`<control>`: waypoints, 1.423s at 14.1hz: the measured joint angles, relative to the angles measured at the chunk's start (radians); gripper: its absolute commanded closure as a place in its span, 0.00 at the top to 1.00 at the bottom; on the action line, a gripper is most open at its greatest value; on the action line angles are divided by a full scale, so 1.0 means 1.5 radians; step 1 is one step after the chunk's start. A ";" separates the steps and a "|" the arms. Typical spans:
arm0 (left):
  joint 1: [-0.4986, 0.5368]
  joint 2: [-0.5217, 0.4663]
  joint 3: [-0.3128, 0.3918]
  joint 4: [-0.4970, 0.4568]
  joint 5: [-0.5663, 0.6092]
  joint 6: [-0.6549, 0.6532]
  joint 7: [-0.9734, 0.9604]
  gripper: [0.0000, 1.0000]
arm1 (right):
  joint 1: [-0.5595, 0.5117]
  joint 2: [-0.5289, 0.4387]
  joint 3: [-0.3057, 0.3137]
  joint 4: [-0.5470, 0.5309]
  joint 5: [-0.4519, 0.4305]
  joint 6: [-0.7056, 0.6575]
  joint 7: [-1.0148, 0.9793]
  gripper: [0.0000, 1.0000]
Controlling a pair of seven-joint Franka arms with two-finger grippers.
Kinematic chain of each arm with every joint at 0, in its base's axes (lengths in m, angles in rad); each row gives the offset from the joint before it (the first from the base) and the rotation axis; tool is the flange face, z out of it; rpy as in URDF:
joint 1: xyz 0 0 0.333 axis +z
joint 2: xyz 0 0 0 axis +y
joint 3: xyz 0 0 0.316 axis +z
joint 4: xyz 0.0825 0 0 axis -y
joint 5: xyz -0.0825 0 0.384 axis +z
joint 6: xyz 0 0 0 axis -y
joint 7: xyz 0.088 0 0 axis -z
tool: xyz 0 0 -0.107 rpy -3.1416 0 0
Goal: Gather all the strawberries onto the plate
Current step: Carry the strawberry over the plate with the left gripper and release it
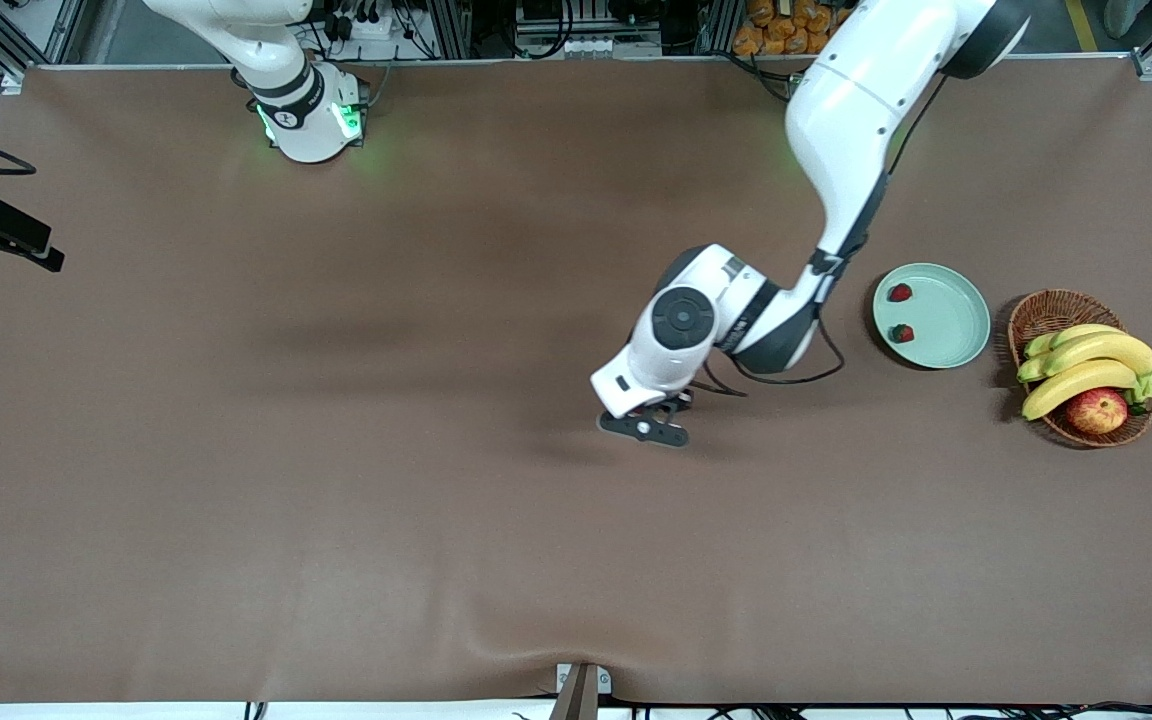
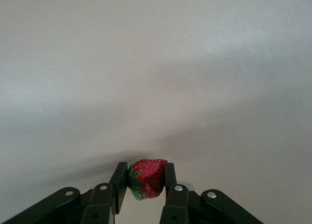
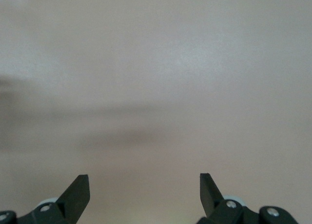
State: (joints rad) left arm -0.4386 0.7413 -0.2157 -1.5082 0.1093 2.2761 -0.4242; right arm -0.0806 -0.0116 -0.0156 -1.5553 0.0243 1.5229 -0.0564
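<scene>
Left gripper [image 2: 146, 177] pinching strawberry [image 2: 147, 177], held above table [image 1: 336, 450]; right gripper [image 3: 145, 192] spread, waiting.

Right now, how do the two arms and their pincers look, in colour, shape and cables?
Both arms are glossy white with rounded shells and black joint bands. The left arm has a round dark grey cap at one joint and a thin black cable looping along its wrist. The right arm glows green at its base. The left pincer and right pincer are black, with flat tapered fingers and silver screws.
</scene>
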 measured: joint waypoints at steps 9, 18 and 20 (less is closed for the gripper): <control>0.196 -0.055 0.004 -0.068 0.000 -0.039 0.196 0.07 | 0.000 0.001 0.001 0.000 0.000 0.000 0.001 1.00; 0.377 -0.210 0.005 -0.260 0.001 -0.065 0.352 0.11 | 0.000 0.002 0.001 0.000 0.000 0.001 0.002 1.00; 0.404 -0.247 0.004 -0.317 0.001 -0.066 0.362 0.12 | 0.000 0.002 0.001 0.000 0.000 0.001 0.002 1.00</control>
State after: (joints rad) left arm 0.1667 0.3704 -0.2090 -1.9833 0.1107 2.1771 0.1184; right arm -0.0805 -0.0089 -0.0140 -1.5554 0.0249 1.5237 -0.0538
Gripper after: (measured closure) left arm 0.648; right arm 0.000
